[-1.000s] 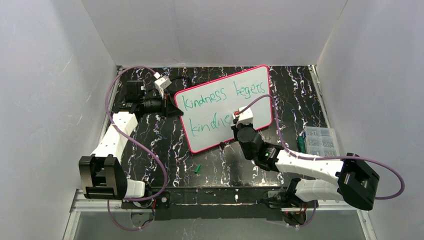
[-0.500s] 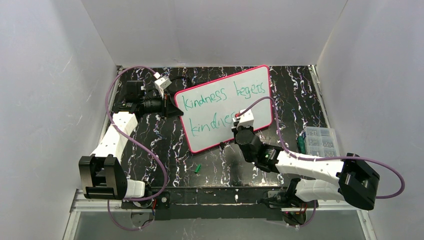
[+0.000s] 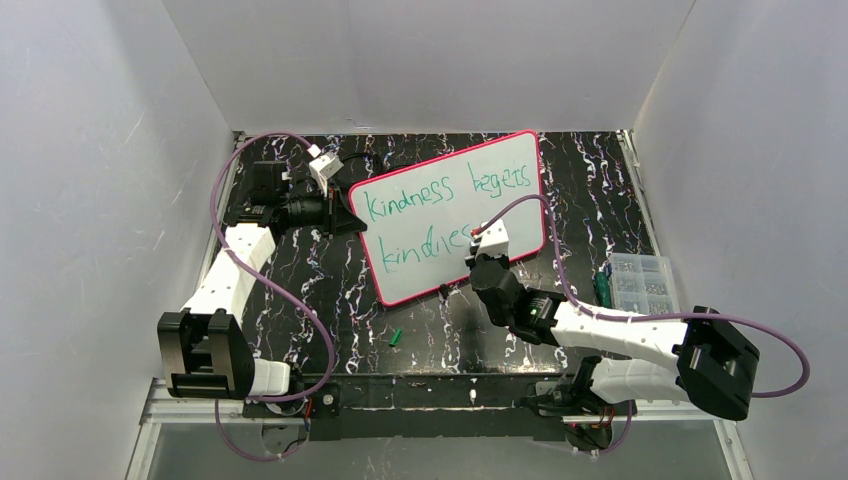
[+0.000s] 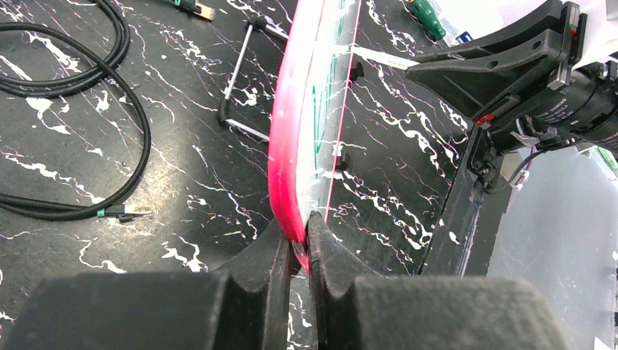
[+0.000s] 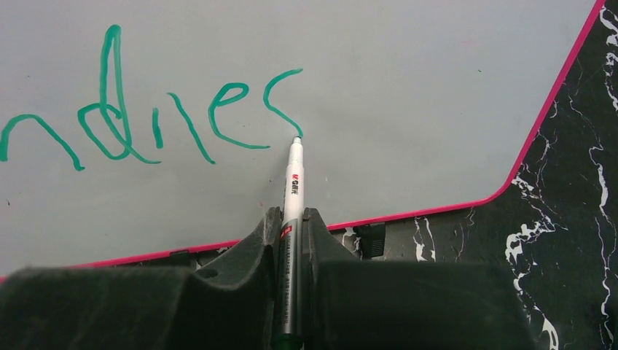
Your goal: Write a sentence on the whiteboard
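Left gripper (image 4: 300,237) is clamped on the whiteboard's (image 3: 430,225) left rim. The left wrist view shows the pink edge pinched between two nearly closed fingers and the board propped up at a tilt, while the top view only shows the arm meeting that edge. The left wrist view also catches black cables (image 4: 87,124) and a wire stand (image 4: 237,87) behind the board, hard to make out from above. The board sits mid-table toward the far side, angled. Sentence (image 3: 445,190) is in green: the top view reads "kindness begets" on the upper line and the lower line starts "kindne", its end hidden by the right gripper (image 5: 291,222). The right wrist view fills that in with "ndne" plus a curved stroke, marker (image 5: 294,175) tip touching its lower end. Right gripper is closed tight around the marker barrel. Green cap (image 3: 395,337) lies on the table just in front of the board. Clear box (image 3: 640,283) is at the right, well apart from the board.
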Controlling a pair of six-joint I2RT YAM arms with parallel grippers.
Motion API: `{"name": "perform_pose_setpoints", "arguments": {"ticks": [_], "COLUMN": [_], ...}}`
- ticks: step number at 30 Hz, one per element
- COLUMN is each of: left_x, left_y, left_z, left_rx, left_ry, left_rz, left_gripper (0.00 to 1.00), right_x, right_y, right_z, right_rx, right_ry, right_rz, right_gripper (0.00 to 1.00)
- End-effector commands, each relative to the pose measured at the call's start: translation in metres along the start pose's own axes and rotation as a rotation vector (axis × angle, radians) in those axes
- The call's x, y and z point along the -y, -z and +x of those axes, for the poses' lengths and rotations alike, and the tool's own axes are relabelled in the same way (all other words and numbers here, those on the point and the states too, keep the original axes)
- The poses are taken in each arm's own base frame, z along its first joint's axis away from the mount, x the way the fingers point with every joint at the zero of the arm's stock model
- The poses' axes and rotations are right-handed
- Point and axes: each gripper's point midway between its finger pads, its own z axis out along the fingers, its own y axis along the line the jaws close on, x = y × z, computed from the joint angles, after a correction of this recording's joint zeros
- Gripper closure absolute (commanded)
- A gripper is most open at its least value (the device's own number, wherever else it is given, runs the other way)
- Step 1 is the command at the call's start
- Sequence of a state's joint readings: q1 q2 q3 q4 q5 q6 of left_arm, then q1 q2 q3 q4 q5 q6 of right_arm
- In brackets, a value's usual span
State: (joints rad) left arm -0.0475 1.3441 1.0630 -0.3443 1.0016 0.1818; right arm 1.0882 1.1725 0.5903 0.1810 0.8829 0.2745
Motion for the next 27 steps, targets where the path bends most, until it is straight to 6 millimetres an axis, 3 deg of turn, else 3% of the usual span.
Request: {"name": "perform_pose_setpoints", "arguments": {"ticks": [1, 8, 13, 27], "left_x": [0.000, 0.000, 0.000, 0.000], "left_y": [0.009, 0.009, 0.009, 0.009], "left_z": [-0.019, -0.020, -0.020, -0.019], "left_rx": [0.046, 0.047, 0.048, 0.046], "left_ry": [-0.135, -0.137, -0.138, -0.134], "left_rz": [-0.046, -0.045, -0.045, -0.044], "left_gripper": [1.00, 1.00, 1.00, 1.00], "right_x": [-0.007, -0.009, 0.003, 0.018], "right_y": [0.003, 0.009, 0.014, 0.001], "right_z": [-0.004, -0.021, -0.038, -0.071], "right_rx": [0.019, 0.060, 0.110, 0.197], "right_ry": [-0.042, -0.053, -0.061, -0.027], "right_rz": [-0.028, -0.058, -0.018, 0.058], "right_gripper": [0.99, 0.99, 0.99, 0.99]}}
